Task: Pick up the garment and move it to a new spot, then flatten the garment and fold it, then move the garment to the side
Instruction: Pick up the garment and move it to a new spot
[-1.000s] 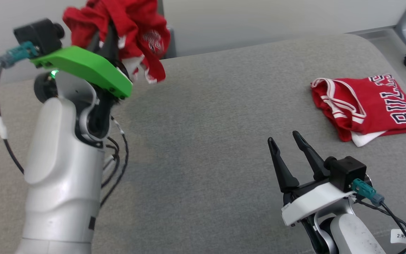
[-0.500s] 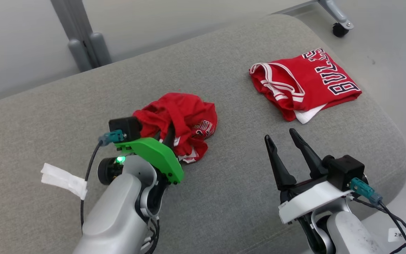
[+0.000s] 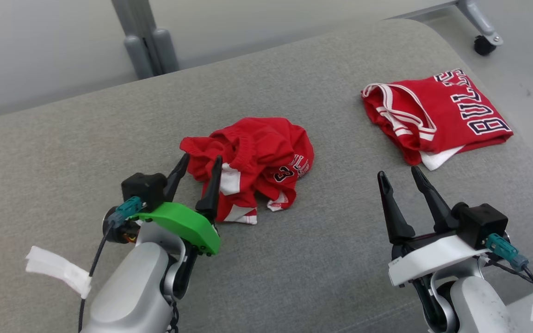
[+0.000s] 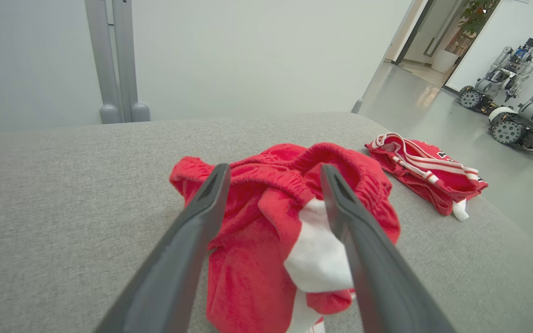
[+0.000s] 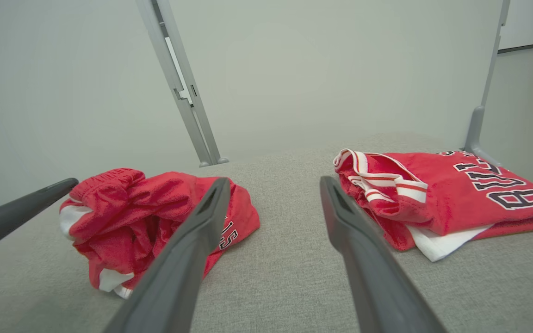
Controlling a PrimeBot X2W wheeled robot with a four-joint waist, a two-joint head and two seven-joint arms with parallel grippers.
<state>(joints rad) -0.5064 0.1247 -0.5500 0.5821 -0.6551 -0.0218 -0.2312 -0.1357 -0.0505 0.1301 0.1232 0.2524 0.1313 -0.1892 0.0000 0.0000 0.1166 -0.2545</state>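
The garment (image 3: pixel 257 157), a crumpled red piece with white trim and a printed number, lies in a heap at the middle of the grey padded surface (image 3: pixel 322 240). My left gripper (image 3: pixel 201 159) stands open at the heap's near-left edge, one finger on each side of a fold. In the left wrist view, the garment (image 4: pixel 266 240) lies loose between the spread fingers of the left gripper (image 4: pixel 274 169). My right gripper (image 3: pixel 398 172) is open and empty, low at the right, apart from the cloth. The right wrist view has the garment (image 5: pixel 155 217) left of the right gripper (image 5: pixel 274 180).
A folded red jersey (image 3: pixel 437 115) with dark lettering lies at the far right, near the surface's rounded edge. A grey post (image 3: pixel 146 41) stands behind the surface and a caster wheel (image 3: pixel 481 45) on the floor at top right. Other robots (image 4: pixel 511 129) stand far off.
My left arm came down from high up and laid the garment on the surface, then its jaws opened and let the cloth go. The head camera shifted. The right gripper stayed open.
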